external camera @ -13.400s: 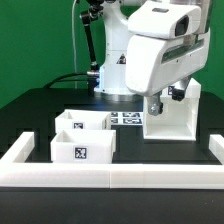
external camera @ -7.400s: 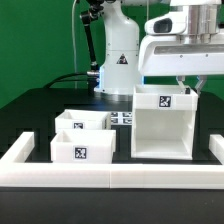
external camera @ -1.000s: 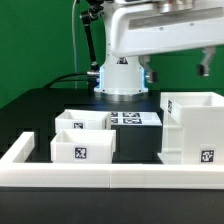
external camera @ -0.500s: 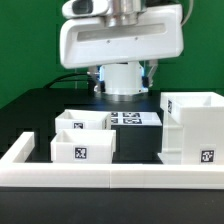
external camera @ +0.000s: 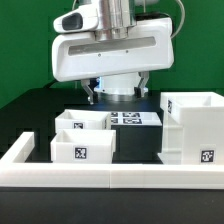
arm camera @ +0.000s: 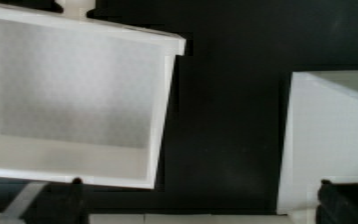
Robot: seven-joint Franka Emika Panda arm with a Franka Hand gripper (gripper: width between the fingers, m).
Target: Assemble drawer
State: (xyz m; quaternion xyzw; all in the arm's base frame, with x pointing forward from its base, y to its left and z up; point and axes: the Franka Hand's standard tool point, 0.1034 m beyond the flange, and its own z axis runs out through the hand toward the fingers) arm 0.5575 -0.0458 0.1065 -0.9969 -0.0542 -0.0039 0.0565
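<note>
The drawer casing (external camera: 195, 126) stands on the black table at the exterior view's right, its opening facing up and a tag low on its front. Two small open-top drawer boxes stand at the left: the rear one (external camera: 86, 121) and the front one (external camera: 82, 148), which has a tag on its face. My gripper (external camera: 115, 95) hangs open and empty above the table behind the boxes, holding nothing. In the wrist view my gripper (arm camera: 202, 205) shows its two dark fingertips (arm camera: 60, 200) wide apart, with one open box (arm camera: 78, 105) and a white part, likely the casing (arm camera: 336, 130), below.
The marker board (external camera: 128, 118) lies flat between the boxes and the casing. A low white border wall (external camera: 110, 176) runs along the front and both sides. The robot base and black cables stand at the back.
The casing went from held and upright to standing free at the right. My hand has swung from the right to the middle.
</note>
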